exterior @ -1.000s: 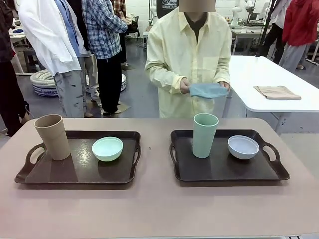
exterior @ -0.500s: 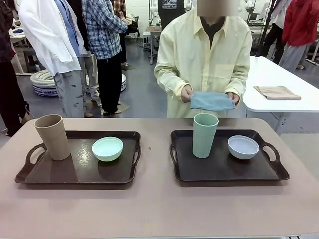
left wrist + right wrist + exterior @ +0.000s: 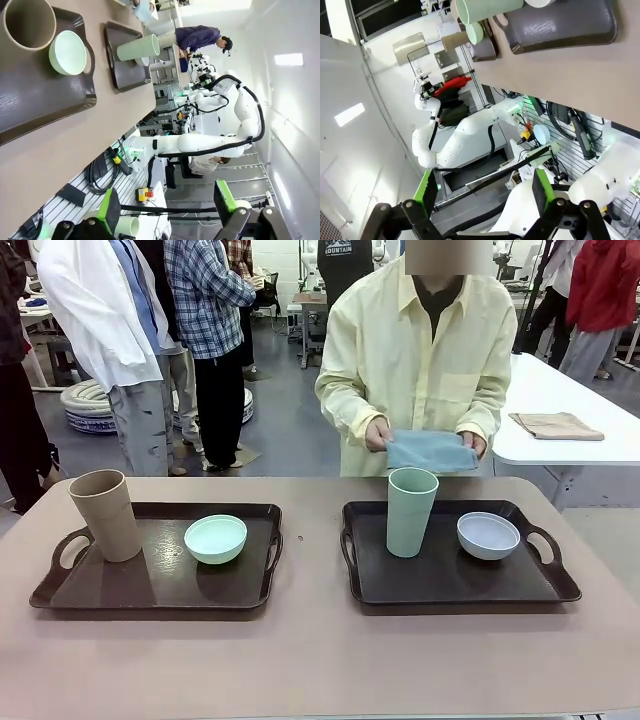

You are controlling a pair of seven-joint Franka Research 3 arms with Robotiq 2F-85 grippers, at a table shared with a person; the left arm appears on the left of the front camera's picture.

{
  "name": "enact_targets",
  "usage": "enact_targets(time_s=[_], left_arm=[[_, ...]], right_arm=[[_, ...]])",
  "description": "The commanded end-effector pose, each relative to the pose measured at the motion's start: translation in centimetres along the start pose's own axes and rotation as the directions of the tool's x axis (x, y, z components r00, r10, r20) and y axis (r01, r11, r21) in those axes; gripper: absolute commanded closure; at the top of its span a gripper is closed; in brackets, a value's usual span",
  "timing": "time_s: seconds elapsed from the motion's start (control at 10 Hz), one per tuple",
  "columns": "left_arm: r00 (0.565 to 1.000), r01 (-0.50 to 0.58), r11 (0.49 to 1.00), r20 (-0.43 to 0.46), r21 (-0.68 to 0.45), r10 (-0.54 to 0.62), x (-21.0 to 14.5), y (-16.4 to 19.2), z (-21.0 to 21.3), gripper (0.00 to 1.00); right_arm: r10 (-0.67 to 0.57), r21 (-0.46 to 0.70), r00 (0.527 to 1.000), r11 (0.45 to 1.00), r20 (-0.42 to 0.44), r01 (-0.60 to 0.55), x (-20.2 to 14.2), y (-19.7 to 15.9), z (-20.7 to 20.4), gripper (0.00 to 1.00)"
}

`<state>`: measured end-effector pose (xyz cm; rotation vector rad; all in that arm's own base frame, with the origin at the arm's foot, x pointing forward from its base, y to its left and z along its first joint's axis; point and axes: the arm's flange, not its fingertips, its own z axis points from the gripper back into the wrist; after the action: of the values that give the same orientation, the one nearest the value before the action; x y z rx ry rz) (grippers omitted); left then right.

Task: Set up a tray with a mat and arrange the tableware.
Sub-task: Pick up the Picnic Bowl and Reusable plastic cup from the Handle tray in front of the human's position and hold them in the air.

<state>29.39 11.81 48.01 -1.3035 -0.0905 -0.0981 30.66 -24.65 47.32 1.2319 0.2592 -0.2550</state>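
Note:
Two dark trays lie side by side on the table. On the left tray (image 3: 150,585) stand a tan-brown tumbler (image 3: 105,515) and a mint green bowl (image 3: 215,538). The right tray (image 3: 450,585) carries a pale green tumbler (image 3: 411,510) and a whitish-lavender bowl (image 3: 488,535). Behind the right tray a person holds a folded blue mat (image 3: 430,451) in both hands, above the table's far edge. My left gripper (image 3: 165,205) is open and empty, well back from the table, with the tan tumbler (image 3: 27,22) and mint bowl (image 3: 68,51) far off. My right gripper (image 3: 484,195) is likewise open and empty, away from the pale green tumbler (image 3: 487,9).
A folded tan cloth (image 3: 556,425) lies on a white table (image 3: 580,450) at the back right. Other people stand behind the table's far left. Bare tabletop (image 3: 310,660) runs in front of both trays and between them.
The person has stepped closer to the table and slightly to the right, bringing the blue mat lower. Trays, tumblers and bowls have not moved.

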Motion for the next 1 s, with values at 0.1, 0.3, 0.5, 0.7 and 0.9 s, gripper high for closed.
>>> enact_targets(time_s=[0.1,0.3,0.5,0.7,0.9], left_arm=[[1.0,0.01,1.0,0.008,-0.012,-0.01,-0.19,0.07,-0.18,0.0],[1.0,0.01,1.0,0.008,-0.012,-0.01,-0.19,0.07,-0.18,0.0],[1.0,0.01,1.0,0.008,-0.012,-0.01,-0.19,0.07,-0.18,0.0],[1.0,0.01,1.0,0.008,-0.012,-0.01,-0.19,0.07,-0.18,0.0],[1.0,0.01,1.0,0.008,-0.012,-0.01,-0.19,0.07,-0.18,0.0]], right_arm=[[0.023,0.002,0.999,1.0,-0.035,-0.023,0.0,0.4,-0.36,0.0],[0.023,0.002,0.999,1.0,-0.035,-0.023,0.0,0.4,-0.36,0.0],[0.023,0.002,0.999,1.0,-0.035,-0.023,0.0,0.4,-0.36,0.0],[0.023,0.002,0.999,1.0,-0.035,-0.023,0.0,0.4,-0.36,0.0],[0.023,0.002,0.999,1.0,-0.035,-0.023,0.0,0.4,-0.36,0.0]])
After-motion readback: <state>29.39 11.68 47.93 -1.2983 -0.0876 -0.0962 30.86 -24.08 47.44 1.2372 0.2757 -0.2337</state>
